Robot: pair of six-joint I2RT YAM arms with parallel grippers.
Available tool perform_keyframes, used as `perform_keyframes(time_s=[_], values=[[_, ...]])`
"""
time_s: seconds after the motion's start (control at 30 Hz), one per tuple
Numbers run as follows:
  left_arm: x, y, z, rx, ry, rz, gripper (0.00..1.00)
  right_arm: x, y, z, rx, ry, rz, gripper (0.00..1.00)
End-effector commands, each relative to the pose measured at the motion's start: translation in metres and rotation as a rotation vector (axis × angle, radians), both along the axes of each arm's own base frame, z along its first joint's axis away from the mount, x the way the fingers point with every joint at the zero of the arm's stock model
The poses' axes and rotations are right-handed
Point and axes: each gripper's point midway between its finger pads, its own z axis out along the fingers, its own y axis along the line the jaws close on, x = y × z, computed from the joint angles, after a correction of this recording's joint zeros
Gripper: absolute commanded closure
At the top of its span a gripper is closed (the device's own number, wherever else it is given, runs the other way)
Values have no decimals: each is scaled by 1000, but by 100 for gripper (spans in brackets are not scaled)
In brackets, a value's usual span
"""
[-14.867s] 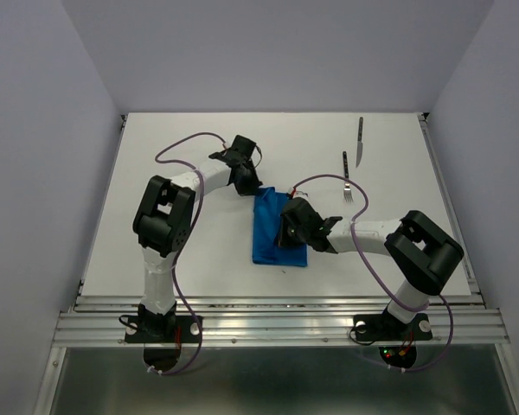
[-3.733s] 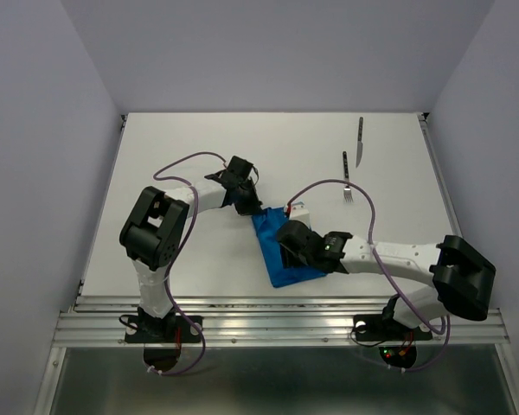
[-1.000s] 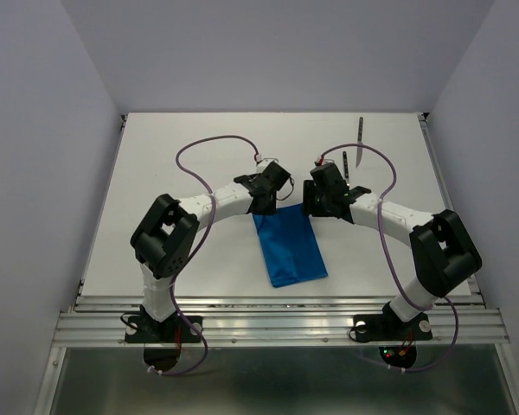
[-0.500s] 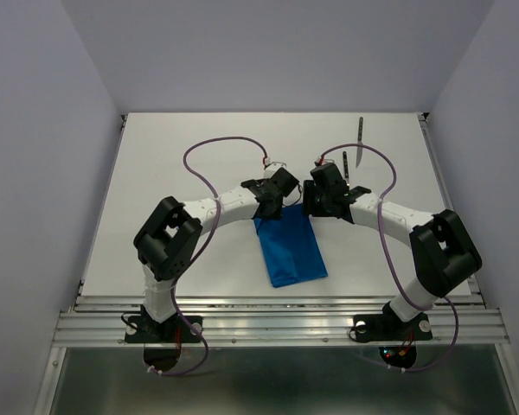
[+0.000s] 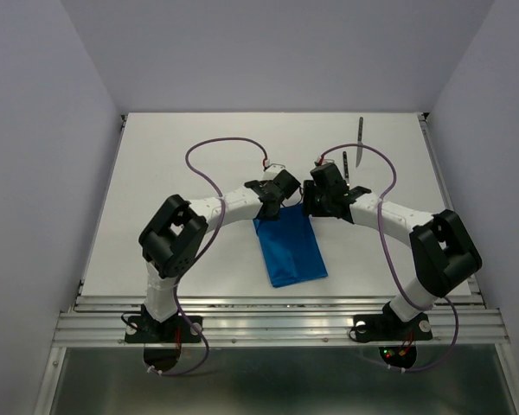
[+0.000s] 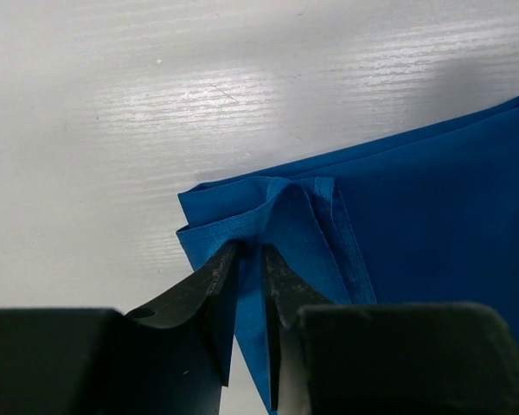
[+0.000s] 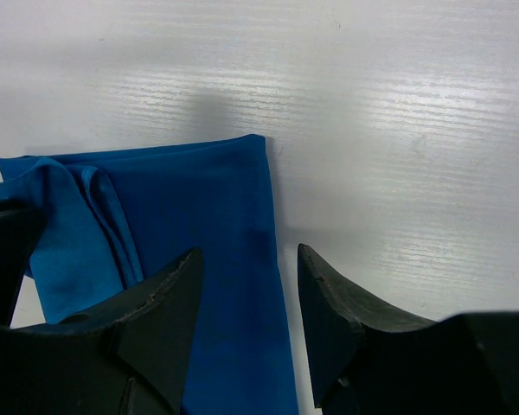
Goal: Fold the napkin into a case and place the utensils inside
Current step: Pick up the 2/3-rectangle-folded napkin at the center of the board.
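The blue napkin point(image 5: 291, 249) lies folded into a narrow strip, its case form, between the two arms. My left gripper point(image 5: 273, 208) sits at the strip's far left corner. In the left wrist view it point(image 6: 249, 251) is still closing over a raised fold of the napkin point(image 6: 415, 190). My right gripper point(image 5: 315, 206) hovers at the far right corner. In the right wrist view it point(image 7: 249, 255) is open astride the napkin's point(image 7: 199, 199) right edge, holding nothing. The knife point(image 5: 360, 137) lies at the far right. The fork point(image 5: 345, 164) lies beside it, partly hidden by the right arm.
The white table point(image 5: 182, 156) ends in a metal rail point(image 5: 277, 304) along the near side. Grey walls close in the left, right and far sides. Purple cables point(image 5: 216, 145) loop above both arms.
My left gripper has moved a little toward the near side at the napkin's far left corner and is closing on it. The right arm and the napkin's body have moved too.
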Motion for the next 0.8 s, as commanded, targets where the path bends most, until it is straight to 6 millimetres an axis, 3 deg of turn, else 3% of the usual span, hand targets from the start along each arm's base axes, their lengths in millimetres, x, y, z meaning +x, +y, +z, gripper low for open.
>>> perform_keyframes(time_s=[0.0, 0.17, 0.23, 0.5, 0.63, 0.77], values=[[10, -1, 15, 19, -52, 20, 74, 9, 4, 20, 44, -67, -3, 47], [13, 2, 15, 36, -63, 31, 88, 8, 4, 20, 44, -67, -3, 47], [13, 2, 15, 42, -64, 33, 100, 8, 4, 19, 45, -66, -3, 47], [13, 6, 35, 31, -125, 67, 100, 7, 2, 19, 42, -67, -6, 47], [8, 8, 42, 30, -144, 75, 76, 7, 3, 19, 46, -67, -5, 47], [5, 7, 42, 35, -148, 72, 65, 7, 4, 19, 47, -67, -4, 47]])
